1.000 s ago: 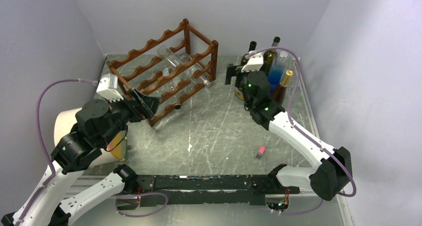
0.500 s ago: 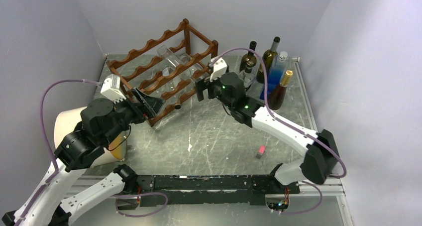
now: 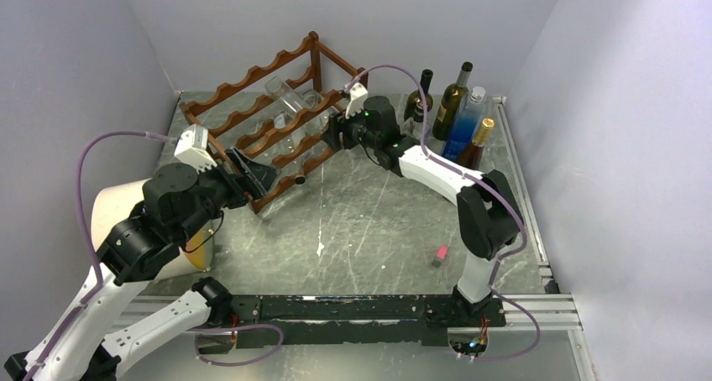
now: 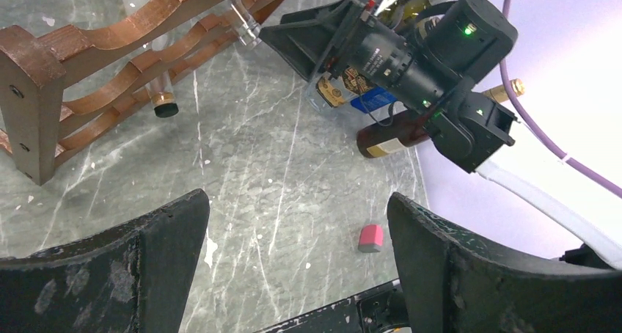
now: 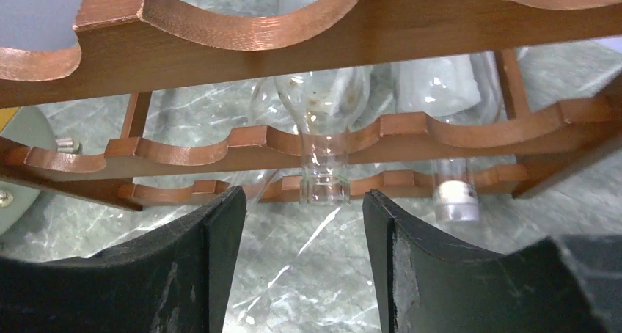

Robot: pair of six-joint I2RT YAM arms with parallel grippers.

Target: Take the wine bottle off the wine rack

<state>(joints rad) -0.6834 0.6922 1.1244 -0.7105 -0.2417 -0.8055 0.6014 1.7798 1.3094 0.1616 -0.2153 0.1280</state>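
Note:
The reddish-brown wine rack (image 3: 252,112) stands at the back left of the table, with clear glass bottles lying in its tiers. My right gripper (image 3: 333,134) is at the rack's right end. In the right wrist view its jaws (image 5: 302,201) stand open, and the neck of a clear wine bottle (image 5: 323,168) pokes out of the rack (image 5: 220,47) just beyond the fingertips; nothing is between them. My left gripper (image 3: 252,173) sits wide open at the rack's near corner, and in the left wrist view (image 4: 297,212) it holds nothing.
Several upright bottles (image 3: 458,112) stand at the back right by the wall. A capped clear bottle (image 5: 456,197) lies in the rack to the right of the neck. A small pink block (image 3: 439,255) lies on the table, and a beige roll (image 3: 105,209) sits under the left arm.
My right arm has swung left from the upright bottles to the rack's right end, and its jaws have narrowed. The left arm has barely shifted.

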